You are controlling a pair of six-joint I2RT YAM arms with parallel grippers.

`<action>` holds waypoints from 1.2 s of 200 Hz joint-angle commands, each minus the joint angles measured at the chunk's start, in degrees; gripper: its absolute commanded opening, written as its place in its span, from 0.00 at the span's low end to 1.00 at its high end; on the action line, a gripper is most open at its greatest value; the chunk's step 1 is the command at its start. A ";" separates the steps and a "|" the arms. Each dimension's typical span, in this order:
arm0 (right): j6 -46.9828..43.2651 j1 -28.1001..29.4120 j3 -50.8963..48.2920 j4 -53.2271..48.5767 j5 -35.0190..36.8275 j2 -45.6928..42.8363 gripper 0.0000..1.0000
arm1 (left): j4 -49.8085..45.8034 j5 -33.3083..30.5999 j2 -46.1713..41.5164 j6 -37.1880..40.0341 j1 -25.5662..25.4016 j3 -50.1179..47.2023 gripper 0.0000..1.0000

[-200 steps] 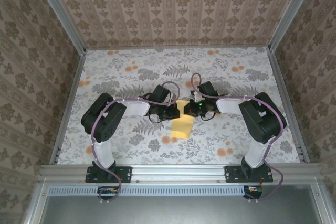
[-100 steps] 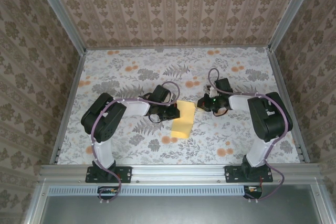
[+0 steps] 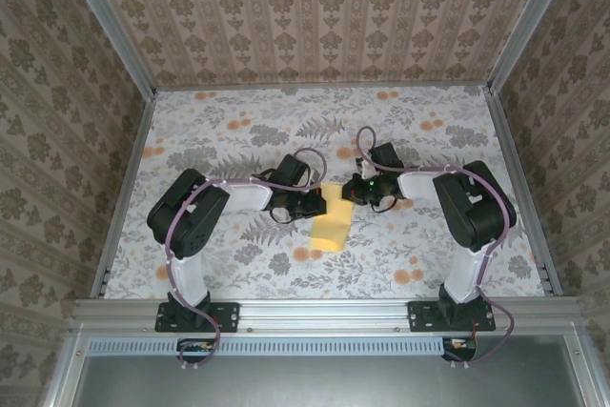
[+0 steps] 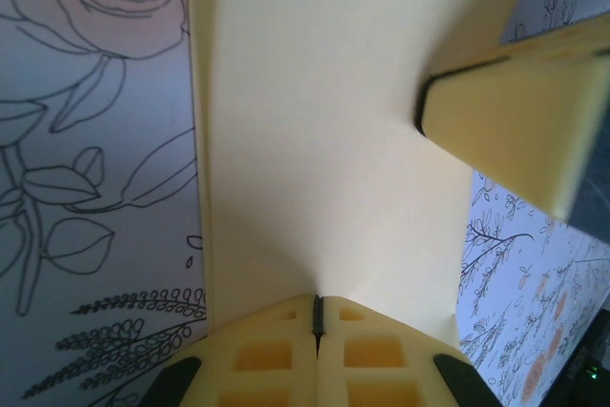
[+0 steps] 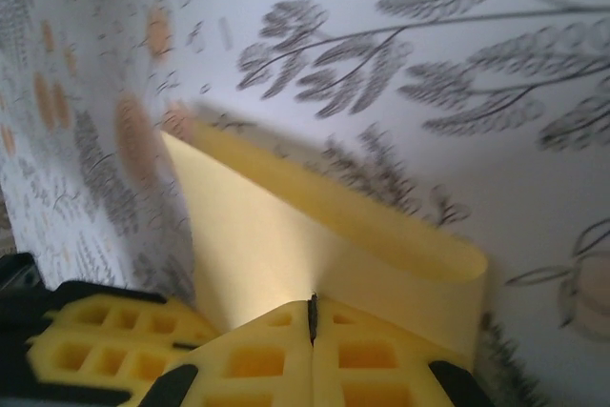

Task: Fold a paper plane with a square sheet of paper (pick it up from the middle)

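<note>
Yellow paper partly hidden under left tool and right tool.

- No letters, numbers, labels or brand marks can be read in any view.
- The square sheet of paper is plain, and the tabletop carries floral print.

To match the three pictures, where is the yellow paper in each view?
Top external: paper at centre, between left gripper and right gripper.
Left wrist: paper in the middle, running up from the fingers.
Right wrist: paper lower middle, far edge curled.
Shared landmark: the floral table cover.
</note>
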 commanded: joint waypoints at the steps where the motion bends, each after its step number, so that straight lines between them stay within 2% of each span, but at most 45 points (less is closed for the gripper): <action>1: 0.22 -2.70 2.03 -1.49 3.23 2.47 0.00 | -18.54 -10.34 8.41 0.25 -0.93 -5.99 0.00; 34: -1.32 -7.26 4.59 -4.91 5.32 2.61 0.00 | -18.12 -10.17 8.47 0.46 -1.00 -6.17 0.00; 58: -2.28 -7.84 5.39 -8.50 6.82 -1.26 0.00 | -18.14 -10.25 8.50 0.61 -0.98 -6.07 0.00; 81: -1.06 -7.43 2.14 -8.46 4.64 -6.97 0.00 | -17.79 -10.52 8.49 0.47 -1.00 -5.99 0.00; 110: 2.42 -3.68 -5.29 -6.23 1.86 -14.10 0.00 | -17.33 -10.84 8.67 0.39 -0.97 -6.08 0.00; 156: 9.32 5.59 -13.62 -2.70 1.28 -18.70 0.00 | -15.34 -10.72 8.27 -0.24 -0.91 -6.68 0.00; 189: 12.90 8.31 -17.73 3.07 0.90 -17.82 0.00 | -13.42 -10.17 8.12 -1.41 -1.12 -7.68 0.00; 240: 12.32 10.35 -16.30 3.75 0.54 -16.30 0.00 | -11.89 -10.25 8.05 -2.60 -1.47 -8.80 0.00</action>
